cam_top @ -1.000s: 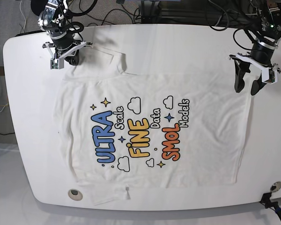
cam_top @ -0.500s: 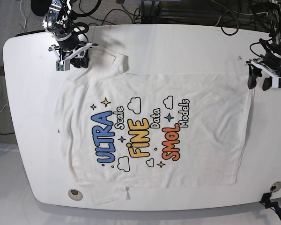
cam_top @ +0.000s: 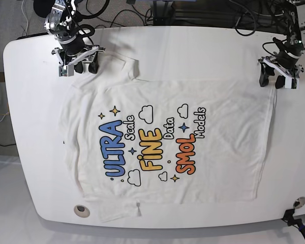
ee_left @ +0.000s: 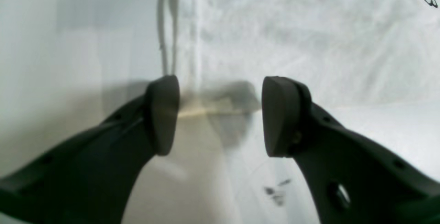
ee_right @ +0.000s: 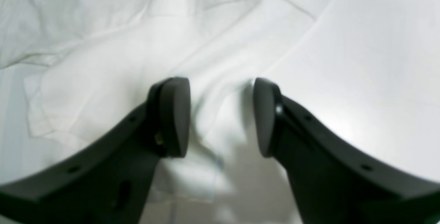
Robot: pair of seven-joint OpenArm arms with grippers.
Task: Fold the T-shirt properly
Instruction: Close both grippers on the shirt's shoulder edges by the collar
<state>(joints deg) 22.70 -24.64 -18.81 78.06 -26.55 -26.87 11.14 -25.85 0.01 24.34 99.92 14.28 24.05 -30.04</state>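
Surface: white tabletop (cam_top: 193, 46), cables along top of frame. Item: T-shirt (cam_top: 168, 147), print up, spread flat mid-frame, long axis running left-right in base view. Right gripper (cam_top: 77, 60) upper left, over sleeve/shoulder, jaws apart, holding nothing. Left gripper (cam_top: 276, 77) upper right, at hem corner, jaws parted wide, empty (hem edge lies between the pads). Both arms about equally near; cloth lies below each in frame.

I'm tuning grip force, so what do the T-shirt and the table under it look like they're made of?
The T-shirt looks like soft matte woven or knit fabric, probably cotton: it wrinkles and creases, with stitched hems and a printed front. The table looks hard and smooth, with a slight sheen showing soft reflections in the wrist views; laminate or painted board, I can't tell which.
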